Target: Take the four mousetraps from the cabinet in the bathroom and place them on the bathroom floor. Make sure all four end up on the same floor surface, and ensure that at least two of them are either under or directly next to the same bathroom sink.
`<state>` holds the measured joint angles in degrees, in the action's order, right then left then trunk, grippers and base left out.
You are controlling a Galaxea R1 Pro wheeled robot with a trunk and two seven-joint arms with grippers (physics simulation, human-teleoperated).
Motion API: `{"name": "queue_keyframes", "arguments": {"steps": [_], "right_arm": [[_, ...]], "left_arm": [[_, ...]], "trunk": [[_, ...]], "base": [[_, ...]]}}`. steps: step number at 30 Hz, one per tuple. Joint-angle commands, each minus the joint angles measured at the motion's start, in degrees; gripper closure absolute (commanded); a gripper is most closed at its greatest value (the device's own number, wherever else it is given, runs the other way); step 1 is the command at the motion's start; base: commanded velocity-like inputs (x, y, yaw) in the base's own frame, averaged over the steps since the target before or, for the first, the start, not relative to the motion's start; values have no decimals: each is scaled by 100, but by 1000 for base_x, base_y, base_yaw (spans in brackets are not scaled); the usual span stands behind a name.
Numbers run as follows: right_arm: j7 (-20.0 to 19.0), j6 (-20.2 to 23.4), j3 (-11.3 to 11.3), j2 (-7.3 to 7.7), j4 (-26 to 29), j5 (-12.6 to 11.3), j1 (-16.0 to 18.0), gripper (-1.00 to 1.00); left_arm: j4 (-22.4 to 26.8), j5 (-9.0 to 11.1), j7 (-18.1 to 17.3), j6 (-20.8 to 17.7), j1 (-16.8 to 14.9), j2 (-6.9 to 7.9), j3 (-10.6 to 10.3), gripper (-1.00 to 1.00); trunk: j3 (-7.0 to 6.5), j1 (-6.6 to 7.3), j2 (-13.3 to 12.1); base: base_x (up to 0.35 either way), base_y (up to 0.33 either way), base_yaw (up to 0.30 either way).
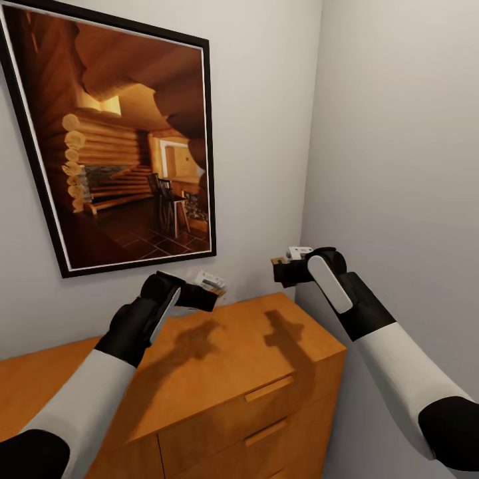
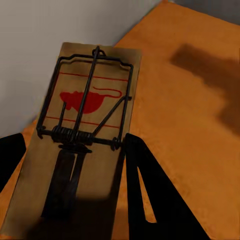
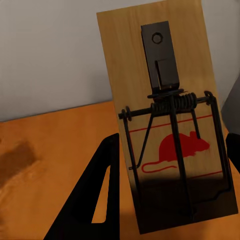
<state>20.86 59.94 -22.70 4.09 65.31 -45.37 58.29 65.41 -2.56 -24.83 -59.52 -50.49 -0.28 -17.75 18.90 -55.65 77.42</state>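
1. Nearest, the cabinet [image 1: 253, 346] stands below both arms.
2. The left gripper [image 1: 199, 296] has its jaws clamped on one mousetrap [image 2: 85, 135]; the right gripper [image 1: 287, 266] grips another mousetrap [image 3: 170, 130], both above the surface.
3. Keep both grips firm and level while turning away towards the floor, clear of the framed picture [image 1: 120, 140] behind.

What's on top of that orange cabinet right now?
The cabinet top carries just the arms' shadows. Each pincer, left and right, holds a mousetrap above it. The left arm covers part of the top.
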Motion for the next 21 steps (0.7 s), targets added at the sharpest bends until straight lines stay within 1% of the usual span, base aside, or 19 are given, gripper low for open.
{"name": "queue_keyframes", "arguments": {"steps": [1,2,3,4,5,7,8,10,11,12,14,16,17,20,21], "right_arm": [[47,6,-15,-1,6,-67,7,100],[46,6,-15,-3,6,-67,7,100],[45,6,-15,-7,7,-68,7,100],[46,6,-15,-8,9,-68,7,100],[44,6,-15,-10,12,-68,7,100],[43,6,-15,-11,20,-68,5,100],[42,6,-15,-12,37,-69,4,100],[42,6,-15,-12,52,-69,3,100],[38,6,-15,-13,61,-69,4,100],[37,6,-15,-13,65,-69,5,100],[34,6,-15,-13,73,-73,6,100],[34,6,-15,-13,75,-78,6,100],[33,6,-15,-16,76,-86,6,100],[27,6,-17,-19,77,-96,5,100],[27,6,-18,-19,78,-100,6,100]], "left_arm": [[35,-213,-1,-30,-4,4,257,100],[61,-325,7,-31,-4,7,397,100],[149,-541,19,-32,7,11,698,100],[212,-640,23,-32,17,11,853,100],[368,-810,29,-32,35,9,1174,100],[553,-938,35,-33,46,4,1497,100],[737,-1034,40,-33,53,0,1800,100],[898,-1113,45,-33,58,-3,2059,100],[1020,-1203,49,-33,61,-4,2262,100],[1069,-1254,51,-33,63,-5,2341,100],[1199,-1512,55,-38,86,-7,2531,100],[1250,-1658,56,-40,113,-7,2582,100],[1301,-1791,55,-40,158,-7,2616,100],[1431,-1962,52,-41,282,-13,2662,100],[1466,-1986,52,-41,312,-13,2680,100]], "trunk": [[8,0,5],[8,0,5],[8,0,5],[8,0,5],[8,0,5],[8,0,5],[8,0,5],[8,0,5],[8,0,5],[8,0,5],[8,0,5],[8,0,5],[8,0,5],[8,0,5],[8,0,5]], "base": [[0,0,0],[0,0,0],[0,0,0],[0,0,0],[0,0,0],[0,0,0],[0,0,0],[0,0,0],[0,0,0],[0,0,0],[0,0,0],[0,0,0],[0,0,0],[0,0,0],[0,0,0]]}}
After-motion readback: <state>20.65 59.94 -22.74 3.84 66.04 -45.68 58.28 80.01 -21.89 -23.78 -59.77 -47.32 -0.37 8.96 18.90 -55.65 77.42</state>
